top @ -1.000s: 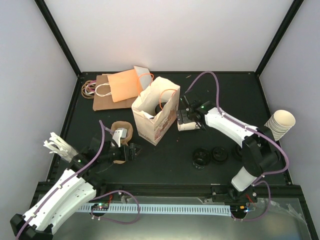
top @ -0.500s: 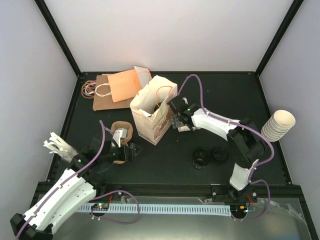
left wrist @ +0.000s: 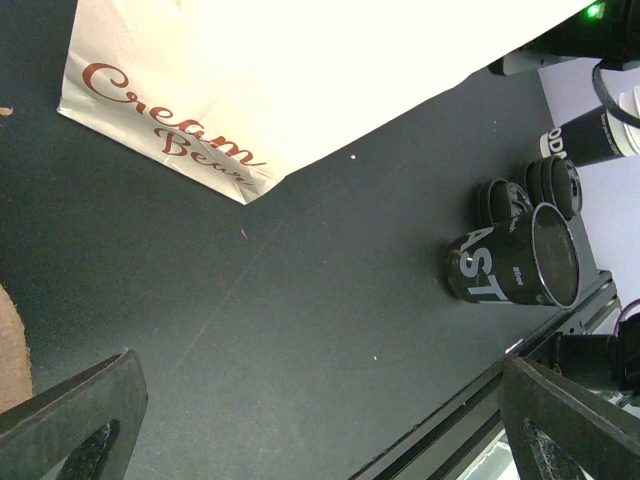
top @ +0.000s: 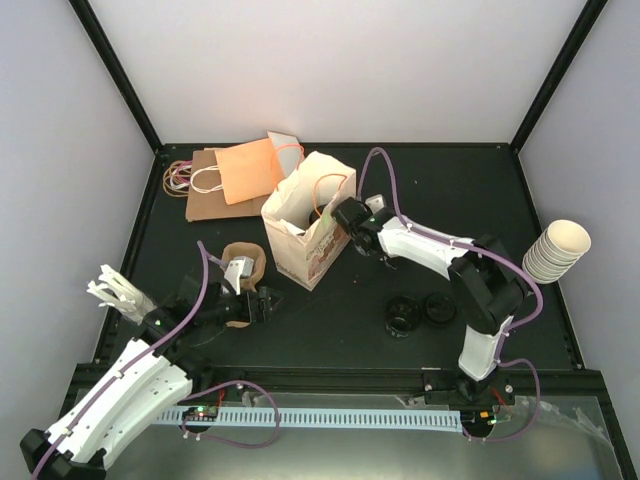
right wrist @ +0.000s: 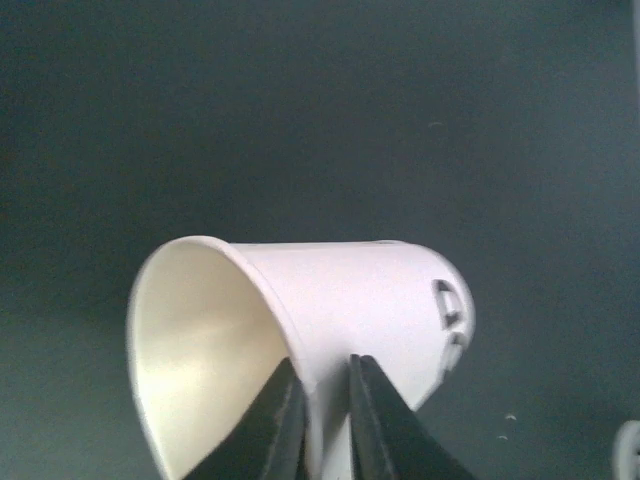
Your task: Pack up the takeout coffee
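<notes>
Takeout coffee cup point(right wrist: 340, 300) hangs in your right claw point(right wrist: 322, 372), whose fingers are narrowed onto the cup's wall just behind the rim, one finger inside the mouth and one outside. The cup's long axis runs crosswise to the fingers. In the wrist view its mouth is to the claw's left and its printed base to the right, so it is carried on its side, not upright. From overhead, the paper bag point(top: 318, 258) stands just beside this claw, its open top directly ahead of the tips. The bag's near rim is what stands in the way, and the cup likely needs tipping before it goes in. Whether the cup is clear of the table, you cannot tell. Your left claw point(top: 257, 303) sits wide and empty, well apart on the bag's far side. A black cup point(top: 400, 318) and black lids point(top: 438, 307) lie behind the right claw, beside its arm; the stack of cream cups point(top: 560, 248) stands far behind it.
</notes>
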Action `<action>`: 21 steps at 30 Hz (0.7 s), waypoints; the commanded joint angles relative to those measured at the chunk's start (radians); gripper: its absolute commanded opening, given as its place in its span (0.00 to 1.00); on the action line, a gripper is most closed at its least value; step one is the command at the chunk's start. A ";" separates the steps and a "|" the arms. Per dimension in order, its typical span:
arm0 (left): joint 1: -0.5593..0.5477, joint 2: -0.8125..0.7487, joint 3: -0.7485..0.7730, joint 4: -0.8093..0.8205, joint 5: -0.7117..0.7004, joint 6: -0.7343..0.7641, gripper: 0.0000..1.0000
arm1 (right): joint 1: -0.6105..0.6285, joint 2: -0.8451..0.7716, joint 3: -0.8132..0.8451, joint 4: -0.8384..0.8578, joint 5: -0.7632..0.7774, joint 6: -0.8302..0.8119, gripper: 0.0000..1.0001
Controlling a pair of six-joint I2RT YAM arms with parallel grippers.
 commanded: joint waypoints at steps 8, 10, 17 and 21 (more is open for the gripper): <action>-0.003 -0.006 0.030 0.000 -0.006 -0.010 0.99 | 0.006 -0.060 0.043 -0.083 0.192 0.003 0.01; -0.003 -0.006 0.033 -0.002 -0.006 -0.009 0.99 | 0.006 -0.079 0.058 -0.099 0.167 -0.002 0.01; -0.002 -0.007 0.044 -0.014 -0.013 -0.005 0.99 | 0.004 -0.225 0.078 -0.155 -0.089 -0.055 0.01; -0.002 -0.015 0.041 -0.023 -0.025 -0.003 0.99 | 0.004 -0.344 0.044 -0.184 -0.276 -0.076 0.02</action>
